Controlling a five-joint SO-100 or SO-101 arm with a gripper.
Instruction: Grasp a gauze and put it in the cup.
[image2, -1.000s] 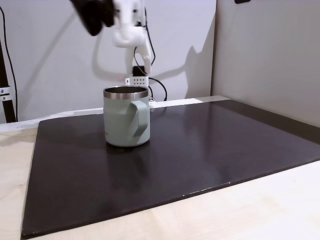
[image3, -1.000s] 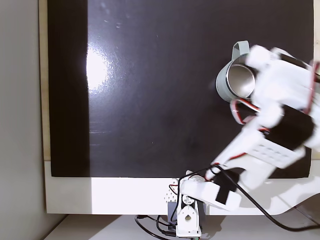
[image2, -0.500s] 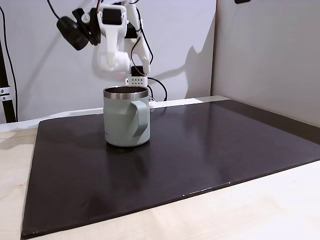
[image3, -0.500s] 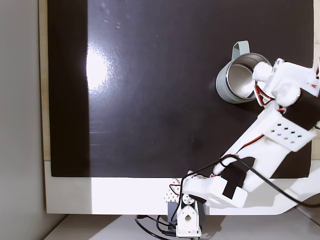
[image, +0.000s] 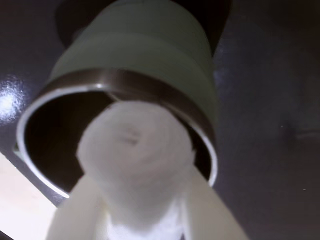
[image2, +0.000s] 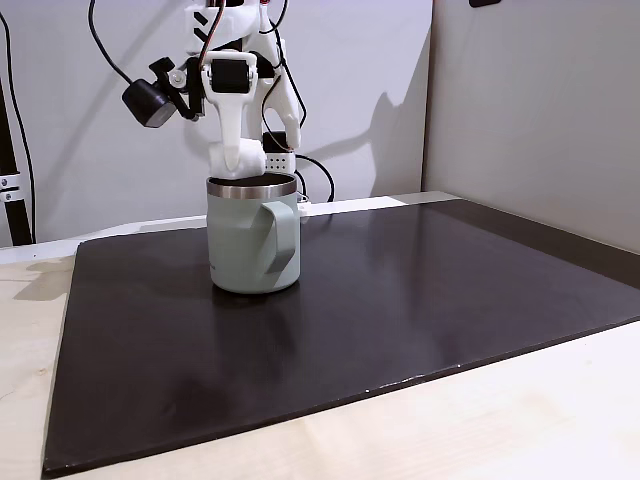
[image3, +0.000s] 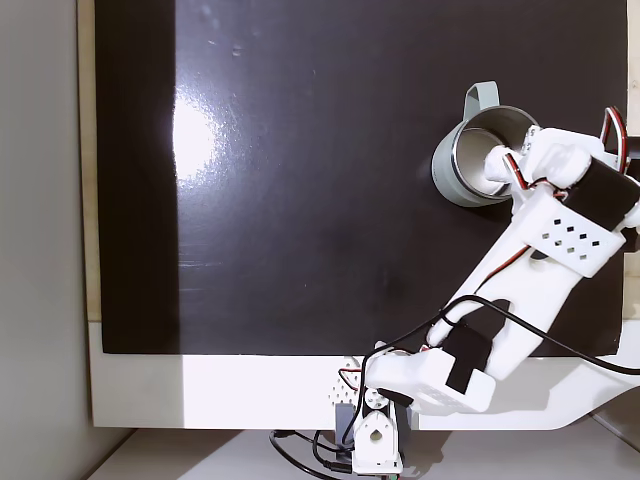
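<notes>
The gauze (image: 134, 142) is a small white roll pinched between the white fingers (image: 80, 212) of my gripper (image: 136, 172), which is shut on it. It hangs right over the open mouth of the cup (image: 150, 45), a pale green mug with a steel rim. Seen from the side in a fixed view, my gripper (image2: 238, 158) points down with the gauze (image2: 243, 159) just above the rim of the cup (image2: 245, 245), whose handle faces the camera. From above in a fixed view, the gripper (image3: 503, 160) sits over the cup (image3: 447, 170) at the mat's right side.
The cup stands on a large black mat (image2: 400, 290) laid on a pale wooden table (image2: 520, 410). Cables and the arm's white base sit behind the cup by the wall. The arm's base (image3: 375, 435) is at the bottom of the top-down view.
The arm has swung down and in from high above. The gripper with the gauze now sits just above the cup's rim. The cup has not moved.
</notes>
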